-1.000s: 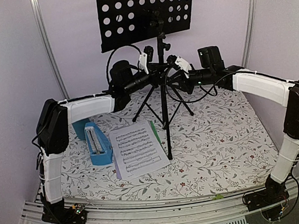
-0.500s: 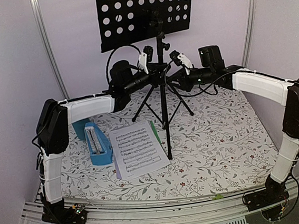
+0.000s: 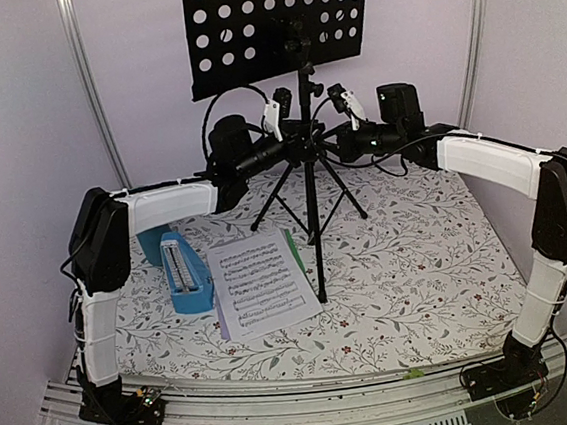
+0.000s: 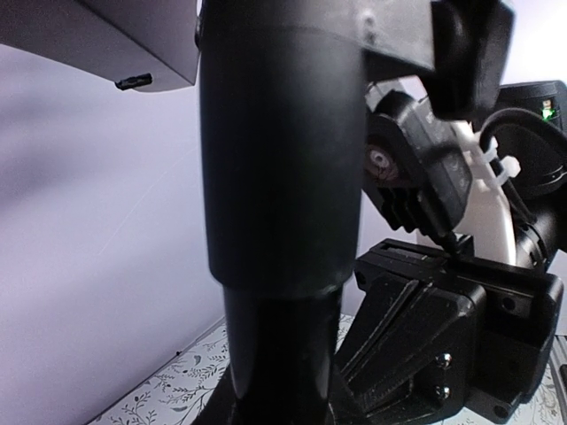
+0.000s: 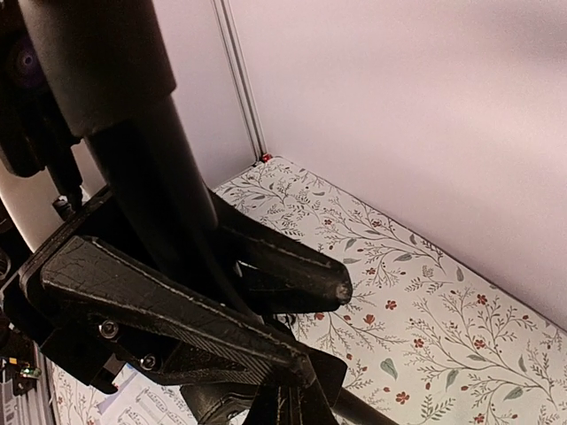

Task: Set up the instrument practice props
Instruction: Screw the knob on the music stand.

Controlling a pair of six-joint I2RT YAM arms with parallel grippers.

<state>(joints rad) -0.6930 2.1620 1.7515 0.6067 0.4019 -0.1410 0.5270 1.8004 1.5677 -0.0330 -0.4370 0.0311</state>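
The black music stand stands upright on its tripod at the back middle, with its perforated desk on top. My left gripper is shut on its pole, which fills the left wrist view and hides the fingers. My right gripper is shut just right of the pole, fingertips free over the cloth. The white sheet-music pages, with a green page edge under them, lie flat at the front left. The blue metronome lies beside them.
A teal cup sits behind the metronome near the left arm. The tripod legs spread over the floral cloth. Pale walls with metal corner posts close in the back and sides.
My right gripper has risen a little beside the pole and its jaws have closed. The left gripper, the stand, the pages and the metronome have not moved.
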